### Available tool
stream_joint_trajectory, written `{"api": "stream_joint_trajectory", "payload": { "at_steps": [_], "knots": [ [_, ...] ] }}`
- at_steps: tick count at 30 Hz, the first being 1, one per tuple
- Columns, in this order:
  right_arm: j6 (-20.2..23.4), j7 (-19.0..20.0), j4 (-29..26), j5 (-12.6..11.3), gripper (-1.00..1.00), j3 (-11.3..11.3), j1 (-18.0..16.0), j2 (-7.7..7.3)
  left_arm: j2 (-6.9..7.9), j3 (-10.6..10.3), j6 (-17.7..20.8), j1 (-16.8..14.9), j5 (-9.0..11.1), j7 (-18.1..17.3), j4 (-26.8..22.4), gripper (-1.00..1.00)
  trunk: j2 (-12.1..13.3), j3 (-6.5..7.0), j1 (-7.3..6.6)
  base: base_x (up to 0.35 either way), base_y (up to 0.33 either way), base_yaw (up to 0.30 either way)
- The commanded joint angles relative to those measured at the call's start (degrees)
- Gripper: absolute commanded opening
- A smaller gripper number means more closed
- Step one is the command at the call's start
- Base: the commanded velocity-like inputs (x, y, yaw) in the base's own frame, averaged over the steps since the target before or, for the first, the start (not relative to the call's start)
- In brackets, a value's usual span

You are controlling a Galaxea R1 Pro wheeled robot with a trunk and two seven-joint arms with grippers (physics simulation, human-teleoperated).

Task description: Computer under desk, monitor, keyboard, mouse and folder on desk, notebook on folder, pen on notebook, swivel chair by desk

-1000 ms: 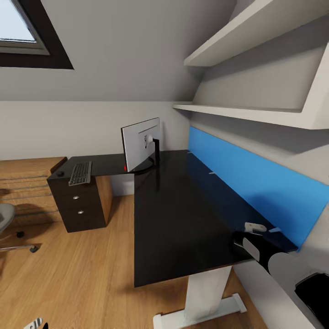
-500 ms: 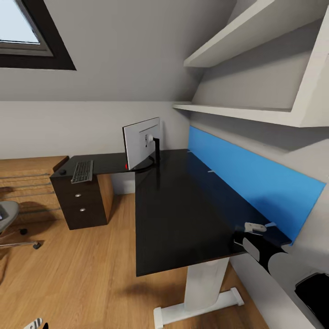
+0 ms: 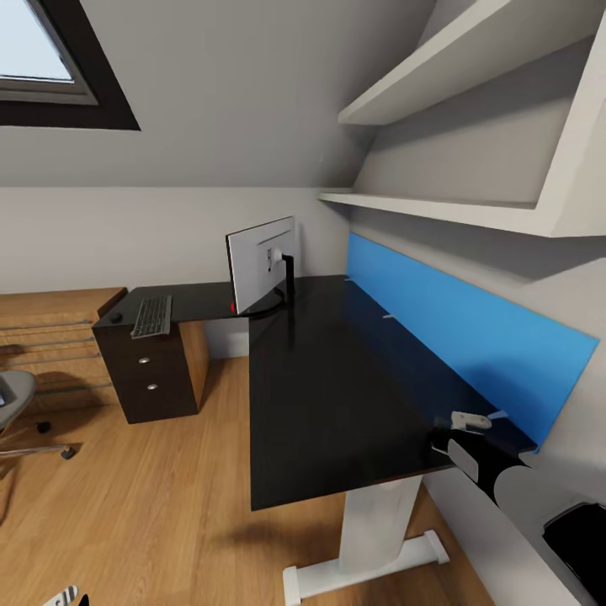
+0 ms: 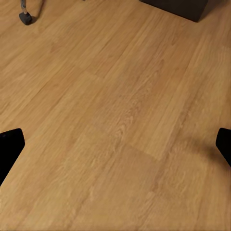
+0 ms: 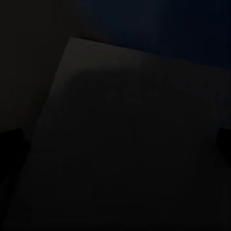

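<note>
- Your left fingers are spread wide over bare wood floor.
- Your right fingers' spread can't be told; that view is dark.
- The monitor, keyboard and mouse sit on the worktop, far from both.

The glossy black L-shaped desk carries the monitor at its corner, with the keyboard and small black mouse on its far wing.
</note>
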Motion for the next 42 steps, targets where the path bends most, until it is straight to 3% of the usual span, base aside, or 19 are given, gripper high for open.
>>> {"api": "stream_joint_trajectory", "payload": {
  "at_steps": [1,19,28,33,42],
  "knots": [
    [0.4,-0.4,-0.2,-0.4,1.00,0.5,0.0,-0.05,0.02,-0.1,-0.2,0.0,0.5,0.1,0.0,1.00,0.4,0.12,-0.23,0.000,0.000,0.000],
    [0.3,-0.4,-0.2,-0.4,1.00,0.5,0.0,-0.05,0.02,-0.2,-0.1,0.0,0.4,0.1,0.0,1.00,7.6,3.36,-4.18,0.000,0.000,0.000],
    [0.2,-0.2,-0.9,-0.4,1.00,0.5,0.0,-0.09,0.02,-0.2,-0.2,0.0,0.4,0.1,0.0,1.00,7.6,3.36,-4.18,0.000,0.000,0.000],
    [0.2,-0.4,-4.8,-0.4,1.00,0.4,0.0,-0.20,0.02,-0.2,-0.2,0.0,0.4,0.1,0.1,1.00,7.6,3.36,-4.18,0.005,0.000,0.000],
    [0.3,-0.3,-4.6,-0.1,1.00,0.7,-2.9,1.66,-2.58,-0.2,-0.2,0.0,0.1,0.3,0.3,1.00,7.6,3.36,-4.18,0.000,0.000,0.000]
  ]
}}
